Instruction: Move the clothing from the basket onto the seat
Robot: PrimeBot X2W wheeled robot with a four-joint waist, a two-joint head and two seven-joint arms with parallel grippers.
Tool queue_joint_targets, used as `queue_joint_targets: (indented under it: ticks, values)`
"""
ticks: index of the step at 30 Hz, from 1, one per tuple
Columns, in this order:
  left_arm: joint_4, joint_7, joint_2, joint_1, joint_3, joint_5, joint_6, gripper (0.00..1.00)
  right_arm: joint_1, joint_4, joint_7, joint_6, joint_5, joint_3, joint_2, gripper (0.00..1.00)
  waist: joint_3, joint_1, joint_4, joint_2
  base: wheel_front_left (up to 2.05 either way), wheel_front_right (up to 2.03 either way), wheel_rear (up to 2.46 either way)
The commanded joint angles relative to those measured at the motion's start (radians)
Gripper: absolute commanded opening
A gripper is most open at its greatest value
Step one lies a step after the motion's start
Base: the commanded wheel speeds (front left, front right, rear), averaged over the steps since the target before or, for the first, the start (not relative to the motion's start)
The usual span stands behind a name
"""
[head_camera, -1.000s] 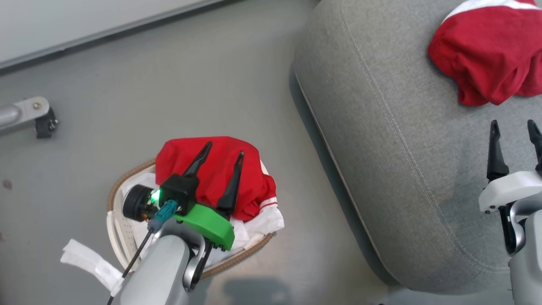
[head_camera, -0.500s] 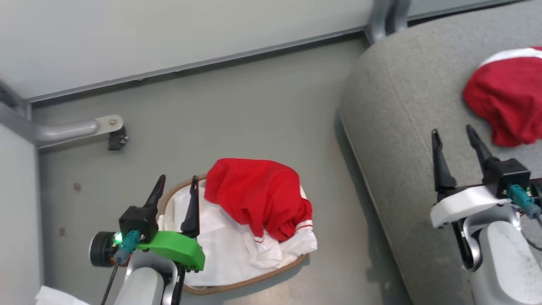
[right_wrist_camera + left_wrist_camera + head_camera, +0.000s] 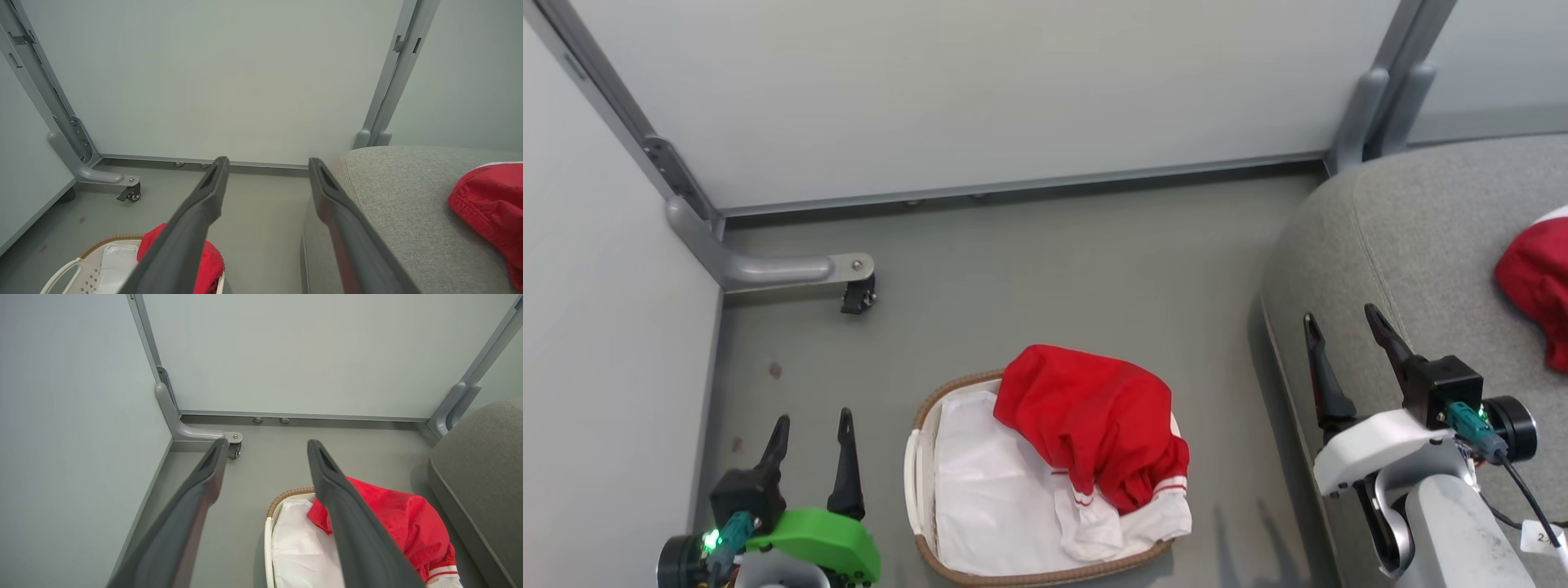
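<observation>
The oval white basket (image 3: pixel 918 482) with a brown woven rim stands on the floor, holding a red garment with white trim (image 3: pixel 1094 420) over its white liner. It also shows in the left wrist view as basket (image 3: pixel 269 539) and red garment (image 3: pixel 392 518), and in the right wrist view as basket (image 3: pixel 69 269). A second red garment (image 3: pixel 1535 282) (image 3: pixel 486 200) lies on the grey seat (image 3: pixel 1421 237) (image 3: pixel 400 196). My left gripper (image 3: pixel 813 425) (image 3: pixel 265 445) is open and empty, left of the basket. My right gripper (image 3: pixel 1342 318) (image 3: pixel 267 163) is open and empty over the seat's left edge.
Pale partition walls close the left and back sides. A grey metal foot with a small black caster (image 3: pixel 858 298) juts from the left corner post. Another grey post (image 3: pixel 1380 90) stands behind the seat. Bare grey floor (image 3: pixel 1054 269) lies between basket, wall and seat.
The head camera has tilted up and away, so basket and seat sit lower and further right. My left gripper has drawn back from over the red garment to the basket's left side, empty.
</observation>
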Motion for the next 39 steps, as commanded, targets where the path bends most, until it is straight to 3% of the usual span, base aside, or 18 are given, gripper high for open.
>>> queue_joint_targets:
  ticks: [1, 10, 20, 27, 39]
  values:
    - [-0.006, 0.001, 0.0, 0.023, 0.011, 0.013, -0.004, 1.0, 0.024, 0.005, -0.002, -0.001, 0.006, -0.005, -0.002, 1.0, -0.044, 0.0, 0.035, 0.0, 0.0, 0.0, 0.0]
    - [-0.025, 0.001, -0.001, 0.089, 0.041, 0.013, -0.013, 1.0, 0.085, 0.018, -0.002, -0.001, 0.026, -0.009, 0.001, 1.0, -0.078, 0.0, 0.024, 0.0, 0.0, 0.0, 0.0]
    - [-0.025, 0.001, -0.001, 0.097, -0.002, -0.023, -0.039, 1.0, 0.08, 0.006, -0.002, -0.001, 0.038, -0.004, 0.001, 1.0, -0.052, 0.0, 0.007, 0.0, 0.0, 0.0, 0.0]
    - [-0.004, 0.001, 0.0, 0.015, -0.068, -0.065, -0.058, 1.0, 0.01, -0.024, -0.002, -0.001, 0.042, 0.008, 0.001, 1.0, 0.048, 0.0, -0.014, 0.0, 0.0, 0.0, 0.0]
    - [0.048, 0.001, 0.001, -0.244, -0.24, -0.121, -0.083, 1.0, -0.173, -0.109, -0.002, -0.001, 0.067, 0.062, 0.001, 1.0, 0.318, 0.0, -0.099, 0.0, 0.0, 0.0, 0.0]
